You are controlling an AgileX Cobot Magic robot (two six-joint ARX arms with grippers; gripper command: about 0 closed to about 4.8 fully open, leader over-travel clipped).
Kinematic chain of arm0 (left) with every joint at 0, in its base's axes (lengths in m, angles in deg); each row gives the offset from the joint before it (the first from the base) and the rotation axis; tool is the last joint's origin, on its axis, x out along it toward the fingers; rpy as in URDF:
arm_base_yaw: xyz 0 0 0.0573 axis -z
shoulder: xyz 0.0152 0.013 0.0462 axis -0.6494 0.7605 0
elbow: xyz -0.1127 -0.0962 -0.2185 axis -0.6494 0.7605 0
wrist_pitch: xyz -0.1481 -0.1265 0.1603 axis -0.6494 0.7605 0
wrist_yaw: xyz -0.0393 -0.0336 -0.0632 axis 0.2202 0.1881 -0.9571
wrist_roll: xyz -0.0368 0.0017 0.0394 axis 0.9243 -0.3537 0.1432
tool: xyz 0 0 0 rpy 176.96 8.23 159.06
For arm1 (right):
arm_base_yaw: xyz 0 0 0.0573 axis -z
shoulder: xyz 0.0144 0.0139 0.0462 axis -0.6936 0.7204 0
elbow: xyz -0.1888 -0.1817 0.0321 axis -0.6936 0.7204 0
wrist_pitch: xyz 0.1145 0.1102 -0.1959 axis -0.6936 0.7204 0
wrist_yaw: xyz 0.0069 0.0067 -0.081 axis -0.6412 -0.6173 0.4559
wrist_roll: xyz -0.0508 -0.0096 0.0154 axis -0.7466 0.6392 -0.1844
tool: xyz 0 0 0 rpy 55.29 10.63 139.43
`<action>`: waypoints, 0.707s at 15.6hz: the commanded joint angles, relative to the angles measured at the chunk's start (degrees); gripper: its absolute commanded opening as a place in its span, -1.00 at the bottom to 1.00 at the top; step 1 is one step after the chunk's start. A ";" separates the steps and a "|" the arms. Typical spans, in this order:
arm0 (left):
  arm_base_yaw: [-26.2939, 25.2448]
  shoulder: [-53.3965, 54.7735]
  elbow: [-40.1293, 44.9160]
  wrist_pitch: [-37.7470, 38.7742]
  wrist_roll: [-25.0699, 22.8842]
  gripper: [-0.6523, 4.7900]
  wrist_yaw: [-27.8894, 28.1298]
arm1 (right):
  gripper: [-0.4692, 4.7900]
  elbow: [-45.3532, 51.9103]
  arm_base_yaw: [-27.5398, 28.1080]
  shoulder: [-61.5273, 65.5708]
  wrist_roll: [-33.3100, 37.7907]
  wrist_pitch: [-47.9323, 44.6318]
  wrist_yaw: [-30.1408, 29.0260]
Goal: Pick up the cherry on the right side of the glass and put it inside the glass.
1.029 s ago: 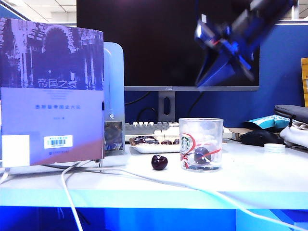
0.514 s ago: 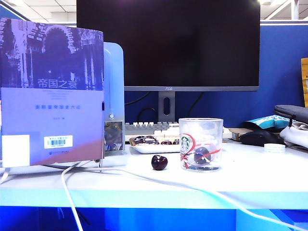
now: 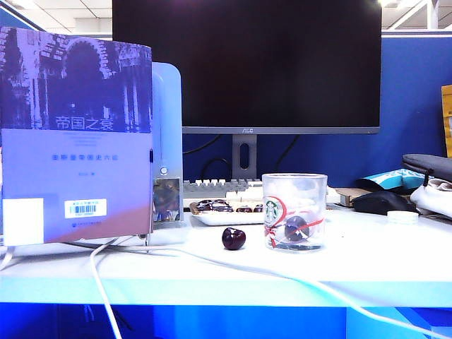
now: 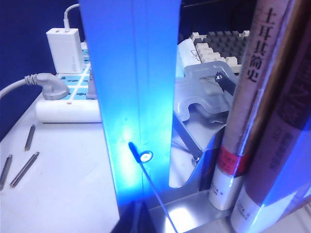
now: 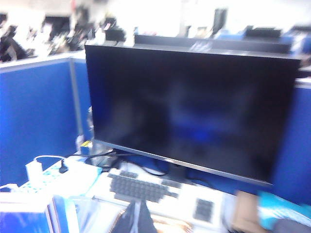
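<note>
The clear glass (image 3: 294, 212) with the green logo and red ribbon print stands on the white table right of centre in the exterior view. The dark cherry (image 3: 296, 227) lies inside it on the bottom. A rounder dark cherry (image 3: 234, 238) sits on the table just left of the glass. Neither arm shows in the exterior view. My right gripper (image 5: 137, 219) is shut and empty, high up, facing the monitor (image 5: 189, 107) and keyboard (image 5: 141, 187). My left gripper (image 4: 138, 221) is shut and empty, close in front of a blue bookend (image 4: 131, 97).
A large book (image 3: 76, 134) stands at the left against the bookend. Behind the glass are a white tray (image 3: 219, 217) holding more cherries, a keyboard (image 3: 212, 187) and a monitor (image 3: 247, 63). A white cable (image 3: 212, 263) runs across the table front. Bags lie at the far right.
The right arm, blurred above the glass a second ago, has lifted out of the exterior view. The cherry stays in the glass; the other cherry has not moved.
</note>
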 commanded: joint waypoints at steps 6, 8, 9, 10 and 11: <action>-0.04 -0.20 0.04 0.70 -0.26 -0.78 -0.37 | -0.82 20.39 0.07 -18.60 -4.26 -0.59 12.28; -0.04 -0.20 0.04 0.70 -0.26 -0.78 -0.37 | -0.82 35.82 0.24 -23.17 -4.24 -14.47 12.28; -0.04 -0.20 0.04 0.70 -0.26 -0.78 -0.37 | -0.82 43.19 0.87 -24.87 -4.26 -19.87 12.33; -0.04 -0.20 0.04 0.70 -0.26 -0.78 -0.37 | -0.82 50.25 1.95 -26.34 -4.24 -23.21 12.31; -0.04 -0.20 0.04 0.70 -0.26 -0.78 -0.37 | -0.82 55.25 3.13 -27.04 -4.24 -23.78 12.09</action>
